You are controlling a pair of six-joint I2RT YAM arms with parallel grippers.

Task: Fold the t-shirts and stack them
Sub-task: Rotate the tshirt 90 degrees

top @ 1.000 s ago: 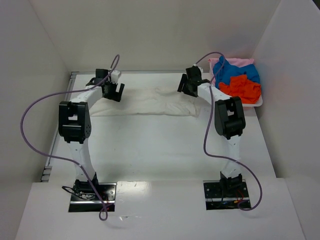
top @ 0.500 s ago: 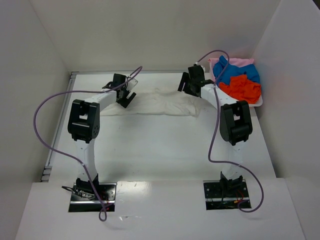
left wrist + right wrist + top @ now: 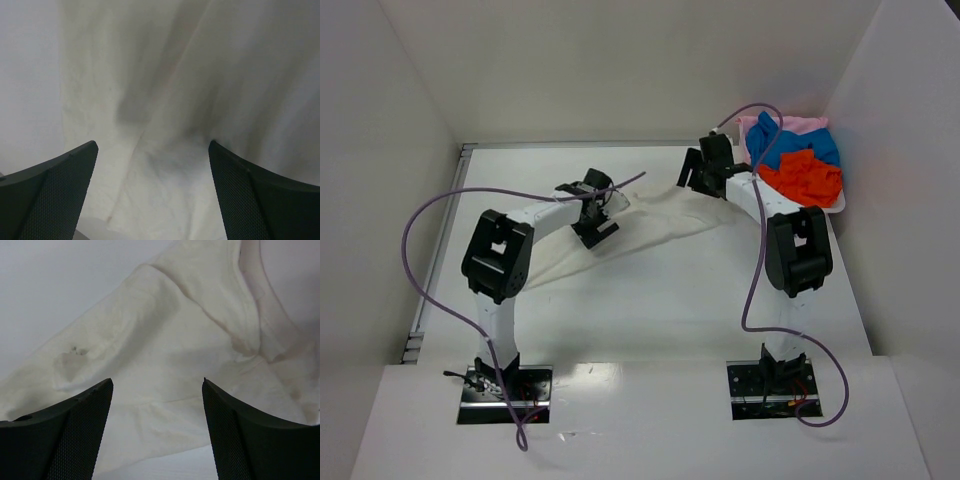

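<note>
My left hand [image 3: 595, 215] hung over the near-left part of the off-white t-shirt [image 3: 655, 225]. Its fingers [image 3: 50, 195] were spread wide, gripping nothing, with cloth below them. The shirt lay skewed and rumpled across the worktop [image 3: 650, 310], running from near-left to far-right, so I judged the step in hand was flattening it before any fold. To do that well, I would have pinched only 1 layer at a hem corner and drawn it taut against the opposite end. My right hand [image 3: 703, 170], also spread and empty, hovered by the shirt's far-right end near the collar [image 3: 247, 295]; a grip at the shoulder there looked safest. The blue t-shirt [image 3: 785, 145], orange-red t-shirt [image 3: 805, 178] and pink t-shirt [image 3: 807, 122] lay heaped in the tray [image 3: 840, 209] at the far right.
</note>
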